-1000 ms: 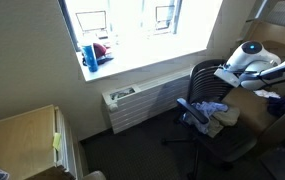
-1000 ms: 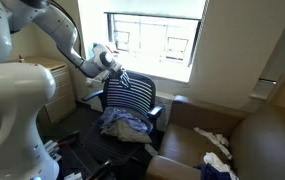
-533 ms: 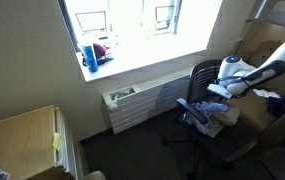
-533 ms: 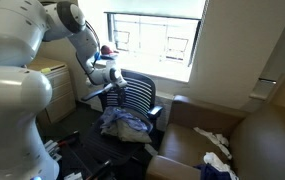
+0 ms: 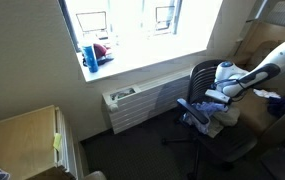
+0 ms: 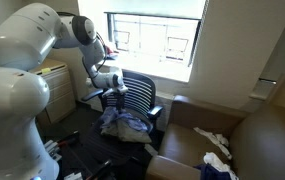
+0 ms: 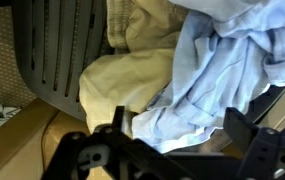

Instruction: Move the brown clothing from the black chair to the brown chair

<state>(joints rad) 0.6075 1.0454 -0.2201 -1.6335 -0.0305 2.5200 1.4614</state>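
The black chair (image 5: 200,78) (image 6: 138,93) holds a heap of clothes. In the wrist view the brown clothing (image 7: 122,80), a pale tan cloth, lies on the slatted chair seat (image 7: 67,45), partly under a light blue garment (image 7: 227,55). In both exterior views my gripper (image 5: 215,97) (image 6: 116,92) hangs just above the heap, in front of the chair back. In the wrist view the gripper (image 7: 179,125) is open, its fingers standing on either side of the blue garment's edge with nothing held. The brown chair (image 6: 267,135) (image 5: 274,118) stands beside the black one.
A white cloth (image 6: 213,137) and a blue item (image 6: 218,166) lie on the brown chair's seat. A radiator (image 5: 142,100) runs under the window sill, which holds a few things (image 5: 94,52). A wooden cabinet (image 5: 22,135) stands further off.
The arm has swung down from beside the chair back's top to just over the heap of clothes, and the jaws have spread from partly closed to fully open.
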